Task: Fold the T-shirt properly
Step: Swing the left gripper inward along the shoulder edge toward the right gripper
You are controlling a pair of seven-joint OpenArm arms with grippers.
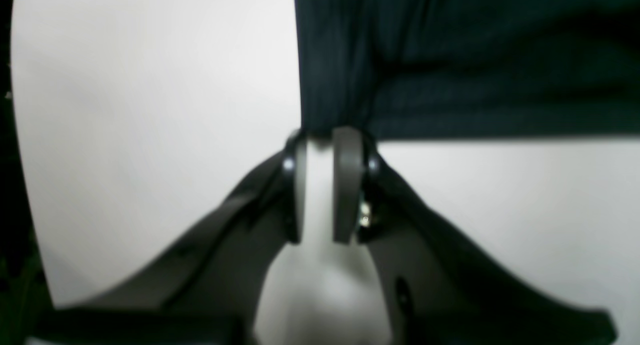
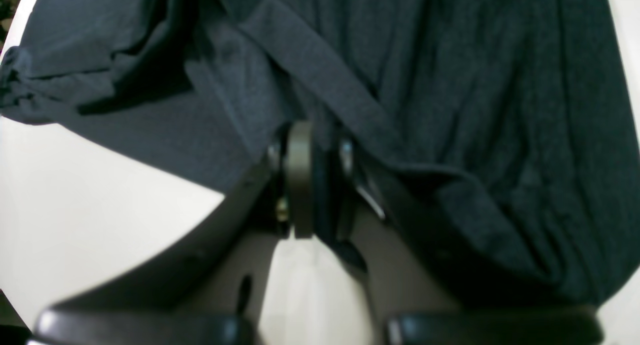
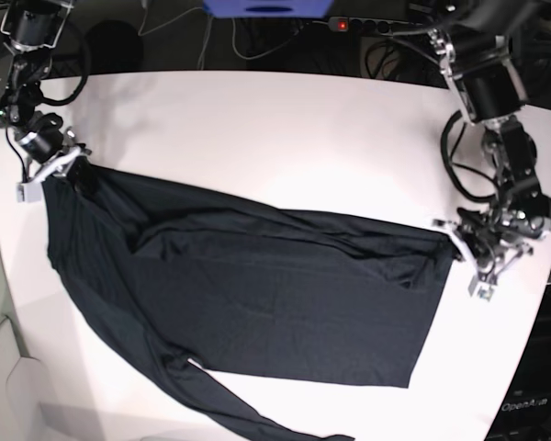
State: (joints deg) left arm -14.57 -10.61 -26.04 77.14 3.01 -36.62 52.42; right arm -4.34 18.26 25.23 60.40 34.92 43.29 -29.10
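Left gripper and right gripper each pinch the T-shirt, spread across a white table; cables clutter the frame's dark top.

The T-shirt lies across the table, between both arms.

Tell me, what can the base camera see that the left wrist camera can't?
Only the base view shows the whole T-shirt spread across the white table, its long sleeve trailing toward the near edge, and the right gripper pinching the far corner. Only the left wrist view shows the left gripper up close, jaws nearly together on the cloth's corner. Both show the dark shirt, the table and that gripper.
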